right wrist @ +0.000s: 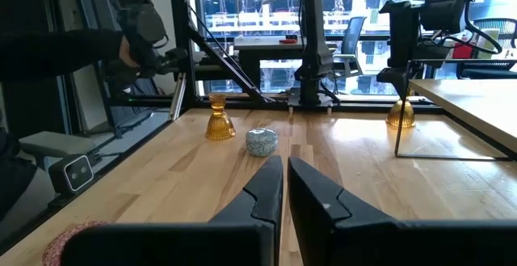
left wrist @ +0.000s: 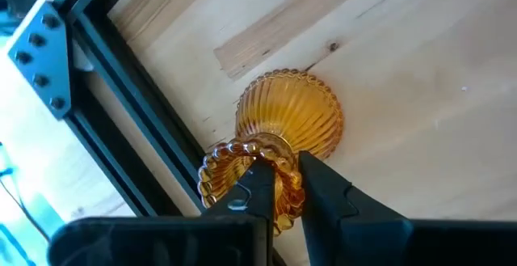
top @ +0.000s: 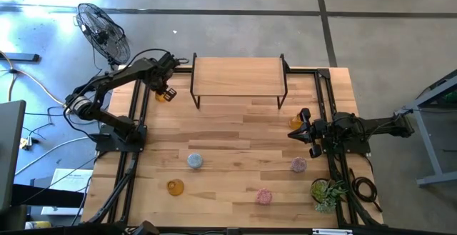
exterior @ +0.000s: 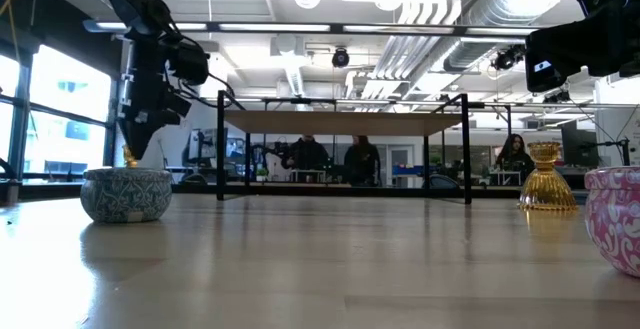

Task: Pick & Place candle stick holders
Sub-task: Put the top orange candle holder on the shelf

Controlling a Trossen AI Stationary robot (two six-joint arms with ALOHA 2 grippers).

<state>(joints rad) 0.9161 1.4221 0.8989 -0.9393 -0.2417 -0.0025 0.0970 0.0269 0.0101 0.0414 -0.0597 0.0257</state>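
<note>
**A:** Candle stick holders were what you were moving, so start big: where was everything on the wooden table (top: pixel 235 138)?

**B:** You had the wooden riser shelf (top: pixel 238 76) at the far edge. Your left gripper (left wrist: pixel 283 187) was down beside its left legs, jaws pinched on the beaded rim of an amber holder (left wrist: pixel 279 137) that seemed tipped toward the table's black frame rail (left wrist: pixel 121 80). Your right gripper (right wrist: pixel 285 187) waited at the right side, jaws closed on nothing.

**A:** What could have gone wrong for you from there?

**B:** My judgement: you held only a thin bite of ribbed glass at the rim, off centre. Lifted quickly, it could have swung, slipped out, or knocked the rail or the shelf leg. Glass falling on wood might chip or roll off the edge.

**A:** And your count?

**B:** From above you had six holders. Three amber: the held one, one by the right arm (top: pixel 295 122), one front-left (top: pixel 175 187). Two pink: one right of centre (top: pixel 298 165), one near the front (top: pixel 264 196). One pale blue (top: pixel 195 161), left of centre. All but the gripped one stood well apart and untouched; none was on the shelf.

**A:** Anything else you had there?

**B:** One green potted plant (top: pixel 327 192) at the front right corner, one floor fan (top: pixel 103 31) beyond the table, two arms.
</note>
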